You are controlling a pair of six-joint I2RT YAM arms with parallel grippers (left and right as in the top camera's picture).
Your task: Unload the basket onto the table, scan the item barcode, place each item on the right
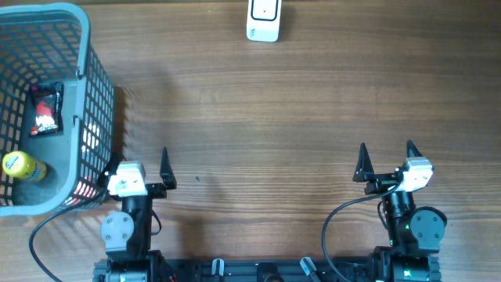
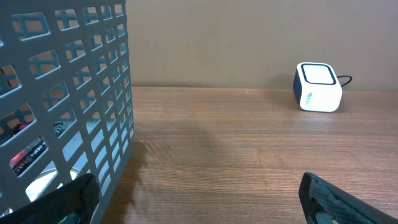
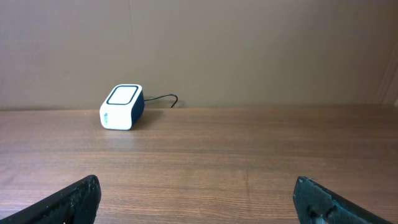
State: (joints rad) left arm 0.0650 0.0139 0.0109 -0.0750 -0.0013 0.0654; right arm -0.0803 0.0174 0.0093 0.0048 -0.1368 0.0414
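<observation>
In the overhead view, a grey basket [image 1: 82, 47] is seen at the upper left of the wooden table [image 1: 258, 117], with a dark snack packet [image 1: 46, 109] and a yellow bottle [image 1: 19, 165] inside. A white scanner [image 1: 264, 19] is placed at the top centre. The left gripper [image 1: 139, 160] and right gripper [image 1: 387, 150] are held wide open and empty along the bottom edge.

In the left wrist view, the basket wall is shown at the left and the scanner at the upper right.

In the right wrist view, the scanner is seen left of centre, between spread fingertips [image 3: 68, 202].

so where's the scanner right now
Overhead, the scanner sits at the far edge of the table near the middle, well right of the basket.
</observation>
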